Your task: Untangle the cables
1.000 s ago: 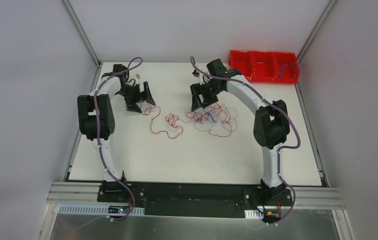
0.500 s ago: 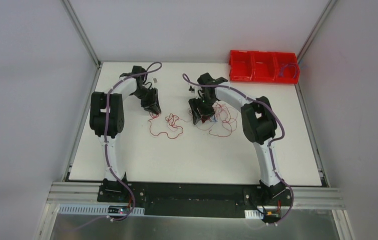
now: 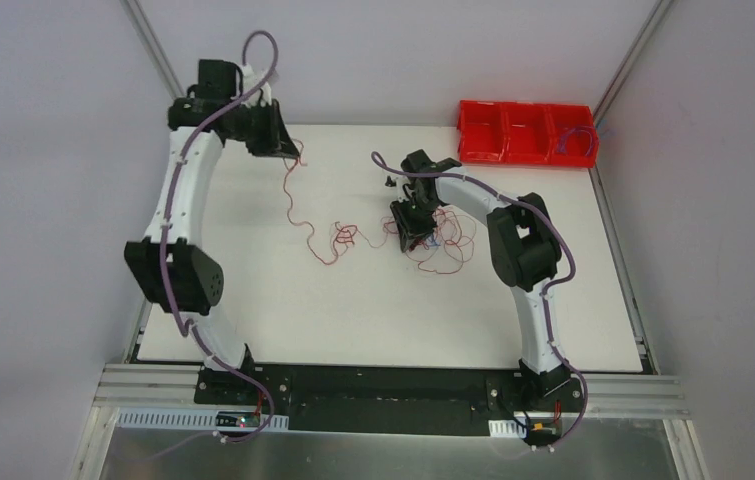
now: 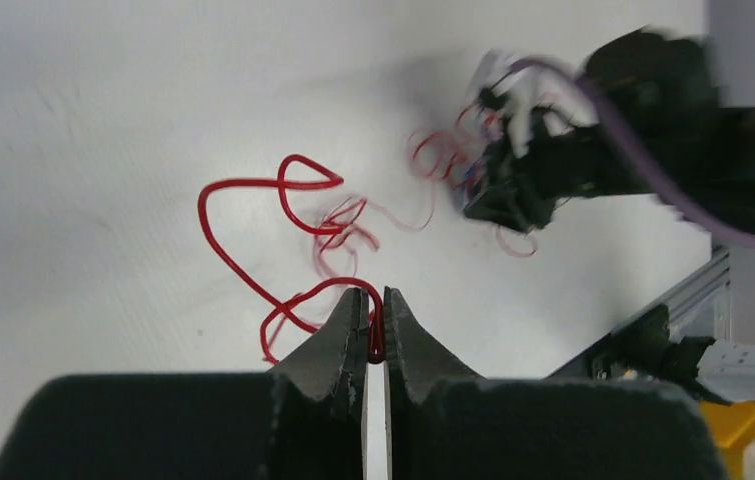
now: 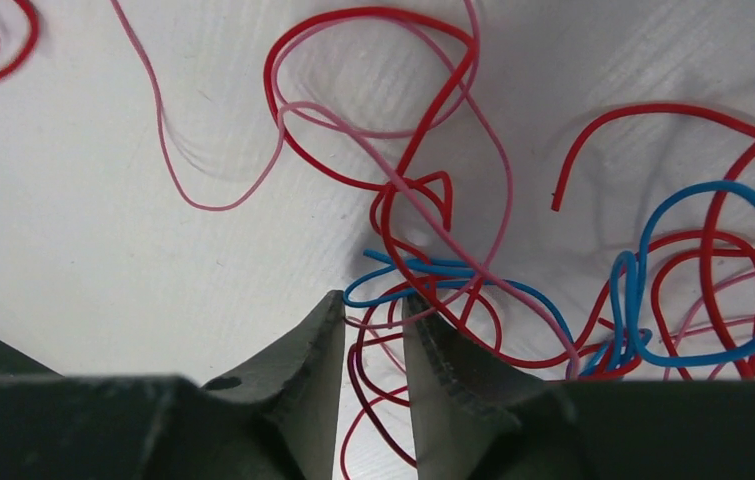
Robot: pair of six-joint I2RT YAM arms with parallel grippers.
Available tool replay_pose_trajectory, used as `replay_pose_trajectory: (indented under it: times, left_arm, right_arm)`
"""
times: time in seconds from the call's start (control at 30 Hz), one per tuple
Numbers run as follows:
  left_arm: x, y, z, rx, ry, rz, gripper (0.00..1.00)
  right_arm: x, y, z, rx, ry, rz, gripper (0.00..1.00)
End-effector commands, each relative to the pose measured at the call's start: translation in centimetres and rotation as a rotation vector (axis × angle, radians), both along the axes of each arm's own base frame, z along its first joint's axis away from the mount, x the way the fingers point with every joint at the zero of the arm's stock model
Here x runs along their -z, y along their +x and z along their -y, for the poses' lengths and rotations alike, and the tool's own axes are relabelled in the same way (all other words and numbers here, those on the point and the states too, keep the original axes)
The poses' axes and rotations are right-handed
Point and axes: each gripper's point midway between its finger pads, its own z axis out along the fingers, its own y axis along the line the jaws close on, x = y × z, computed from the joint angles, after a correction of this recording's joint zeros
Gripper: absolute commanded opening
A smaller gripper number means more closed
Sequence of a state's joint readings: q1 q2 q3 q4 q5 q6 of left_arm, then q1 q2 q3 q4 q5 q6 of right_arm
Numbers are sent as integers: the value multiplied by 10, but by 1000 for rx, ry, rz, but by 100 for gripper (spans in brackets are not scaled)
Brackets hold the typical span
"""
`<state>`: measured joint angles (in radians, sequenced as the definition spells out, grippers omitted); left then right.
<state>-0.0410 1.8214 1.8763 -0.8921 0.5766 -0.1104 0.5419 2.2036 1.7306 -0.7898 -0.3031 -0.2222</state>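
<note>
The cables (image 3: pixel 440 241) lie as a small red and blue tangle on the white table, right of the middle. My left gripper (image 3: pixel 293 155) is raised near the far left corner and shut on one red cable (image 4: pixel 218 235). That strand (image 3: pixel 298 215) stretches from the jaws down toward the tangle. My right gripper (image 3: pixel 411 228) is down on the tangle's left side. In the right wrist view, its jaws (image 5: pixel 371 297) stand narrowly open with several red strands between them. A blue cable (image 5: pixel 723 185) loops to their right.
A red divided bin (image 3: pixel 523 132) stands at the far right of the table (image 3: pixel 353 310). A small dark piece (image 3: pixel 390 182) is part of the right gripper. Aluminium frame posts rise at the far corners.
My left gripper closed on a red cable, then rose toward the far left corner, drawing the strand out. The right gripper's jaws narrowed over the tangle.
</note>
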Motion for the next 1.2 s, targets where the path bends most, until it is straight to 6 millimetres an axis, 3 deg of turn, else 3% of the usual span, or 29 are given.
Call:
replay_pose_trajectory:
  times: [0.0,0.07,0.2,0.3,0.4,0.5,0.6,0.7,0.8,0.9,0.97,1.17]
  left_arm:
    - [-152,-45,-6,7,-79,323,0]
    - [-210,-56,-16,-31,-102,473,0]
    - [-292,-79,-30,-100,-102,713,0]
    - [-337,-90,-47,-178,-70,885,0]
    - [-361,-97,-63,-268,-36,986,0]
    - [-369,-102,-64,-282,-52,1013,0]
    - [-372,-106,-58,-266,-85,1014,0]
    - [-357,-110,-41,-188,-160,943,0]
    - [-334,-116,-17,-62,-273,827,0]
    - [-320,-121,-5,10,-334,768,0]
    - [-317,-123,-3,27,-346,765,0]
    - [-321,-119,-1,21,-376,760,0]
  right_arm:
    - [25,-11,40,-21,-171,-22,30]
    - [27,-13,44,-27,-189,-21,29]
    - [34,-15,52,-38,-225,-17,24]
    - [38,-16,59,-49,-254,-13,20]
    - [41,-16,67,-58,-284,-9,12]
    - [43,-20,72,-68,-301,-17,0]
    - [43,-22,75,-78,-311,-14,0]
    - [27,-30,69,-111,-249,-29,0]
    - [-12,-42,48,-153,-87,-17,17]
    - [-67,-52,25,-222,106,54,47]
    - [-94,-57,13,-294,201,122,64]
    - [-141,-43,-18,-490,336,453,83]
